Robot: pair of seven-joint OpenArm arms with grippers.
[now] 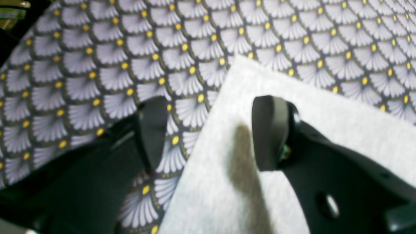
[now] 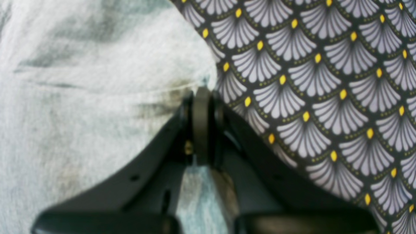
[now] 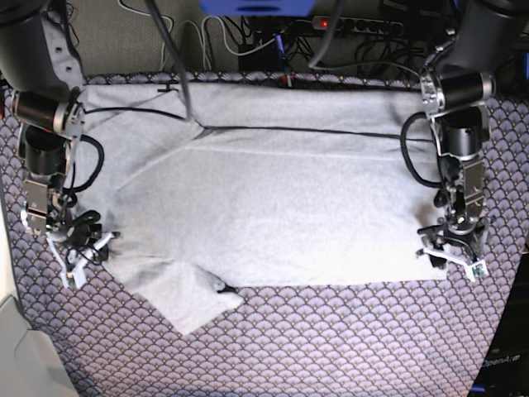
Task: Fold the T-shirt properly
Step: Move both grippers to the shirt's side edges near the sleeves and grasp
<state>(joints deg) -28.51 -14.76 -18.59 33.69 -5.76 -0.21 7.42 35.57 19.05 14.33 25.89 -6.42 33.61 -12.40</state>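
Left gripper [image 1: 208, 133] spread wide above a corner of the T-shirt [image 3: 273, 198], one finger [image 1: 271, 130] over grey cloth, the other over the tablecloth [image 1: 97, 65]; nothing clamped. Right gripper [image 2: 201, 97] pinched shut on the T-shirt edge; shirt spread flat between both.

One T-shirt [image 3: 273, 215], one tablecloth [image 3: 331, 347], two grippers: left [image 3: 453, 263], right [image 3: 83, 248].

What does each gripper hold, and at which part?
The right gripper pinches the T-shirt at its edge; the left gripper is open, holding nothing.
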